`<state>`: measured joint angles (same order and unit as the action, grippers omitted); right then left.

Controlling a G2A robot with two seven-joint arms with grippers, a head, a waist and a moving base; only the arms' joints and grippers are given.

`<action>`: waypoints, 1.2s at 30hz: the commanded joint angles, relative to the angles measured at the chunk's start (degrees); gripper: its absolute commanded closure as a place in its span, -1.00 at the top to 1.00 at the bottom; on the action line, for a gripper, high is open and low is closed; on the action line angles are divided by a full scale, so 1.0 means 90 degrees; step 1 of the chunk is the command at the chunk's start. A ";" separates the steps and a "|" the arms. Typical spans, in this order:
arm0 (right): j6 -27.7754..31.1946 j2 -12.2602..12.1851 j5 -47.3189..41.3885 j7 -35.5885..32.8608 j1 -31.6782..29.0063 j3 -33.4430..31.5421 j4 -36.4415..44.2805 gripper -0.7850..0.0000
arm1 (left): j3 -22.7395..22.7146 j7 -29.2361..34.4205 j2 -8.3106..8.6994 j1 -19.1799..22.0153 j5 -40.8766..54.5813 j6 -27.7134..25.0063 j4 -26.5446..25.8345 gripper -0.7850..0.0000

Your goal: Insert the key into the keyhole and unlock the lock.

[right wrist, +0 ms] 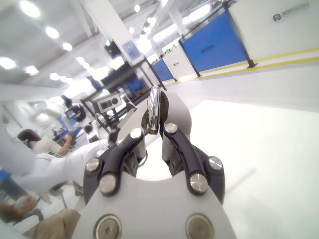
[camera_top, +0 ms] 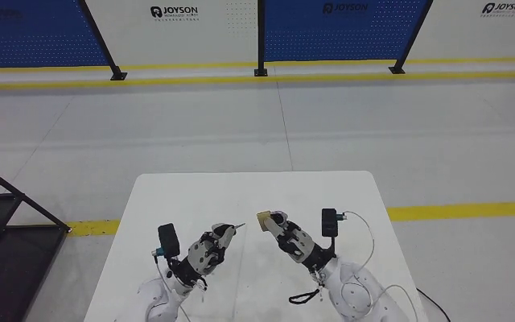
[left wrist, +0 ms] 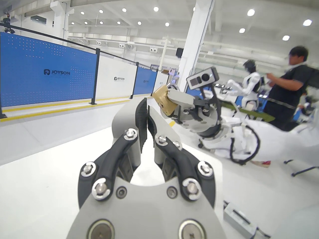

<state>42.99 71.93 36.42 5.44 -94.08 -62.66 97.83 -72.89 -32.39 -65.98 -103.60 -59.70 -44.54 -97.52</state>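
Both arms are held above the near part of the white table [camera_top: 241,189]. My left gripper [camera_top: 226,233] is shut on a small thin key [camera_top: 238,225], whose tip sticks out towards the lock. My right gripper [camera_top: 274,222] is shut on a brass padlock [camera_top: 263,217], a short gap away from the key tip. In the left wrist view my left gripper [left wrist: 146,112] has its pads pressed together, the key is hidden between them, and the padlock [left wrist: 165,101] hangs just beyond in the other gripper. In the right wrist view my right gripper [right wrist: 155,111] clamps the padlock's chrome shackle [right wrist: 154,105].
A small grey box [left wrist: 239,218] lies on the floor beside the table. A black strap loop [camera_top: 304,297] hangs by the right arm at the near edge. Blue and white barrier panels [camera_top: 185,28] stand across the floor beyond the table.
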 commanded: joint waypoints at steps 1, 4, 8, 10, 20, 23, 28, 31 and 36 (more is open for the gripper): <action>0.0322 0.0049 0.0059 0.0491 0.0081 0.0172 -0.0155 -1.00 | 0.0193 0.0019 -0.0034 0.0137 0.0600 -0.0240 0.0185 -1.00; 0.0651 0.0131 0.0206 0.1098 0.0220 0.0406 -0.0399 -1.00 | 0.0481 0.0126 -0.0075 0.0325 0.1308 -0.0765 0.0421 -1.00; 0.0823 0.0239 0.0530 0.1797 0.0383 0.0656 -0.0714 -1.00 | 0.0733 0.0267 -0.0099 0.0505 0.2051 -0.1496 0.0651 -1.00; 0.0875 0.0282 0.0691 0.2069 0.0432 0.0751 -0.0845 -1.00 | 0.0829 0.0311 -0.0101 0.0533 0.2213 -0.1496 0.0584 -1.00; 0.1036 0.0364 0.1233 0.2728 0.0503 0.0847 -0.1202 -1.00 | 0.0765 0.0380 -0.0054 0.0519 0.2036 -0.1464 0.0485 -1.00; 0.1039 0.0364 0.1232 0.2722 0.0505 0.0849 -0.1207 -1.00 | 0.0750 0.0307 -0.0078 0.0528 0.1851 -0.1422 0.0490 -1.00; 0.1039 0.0364 0.1232 0.2722 0.0505 0.0849 -0.1207 -1.00 | 0.0755 0.0119 -0.0124 0.0557 0.1544 -0.1300 0.0524 -1.00; 0.1039 0.0364 0.1232 0.2722 0.0505 0.0849 -0.1207 -1.00 | 0.0740 0.0053 -0.0141 0.0603 0.1403 -0.1318 0.0591 -1.00; 0.1039 0.0364 0.1232 0.2722 0.0505 0.0849 -0.1207 -1.00 | 0.0731 -0.0042 -0.0165 0.0634 0.1285 -0.1364 0.0651 -1.00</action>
<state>52.34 75.21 47.50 29.94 -89.54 -55.02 86.97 -66.26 -32.62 -67.44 -97.89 -47.94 -56.55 -91.70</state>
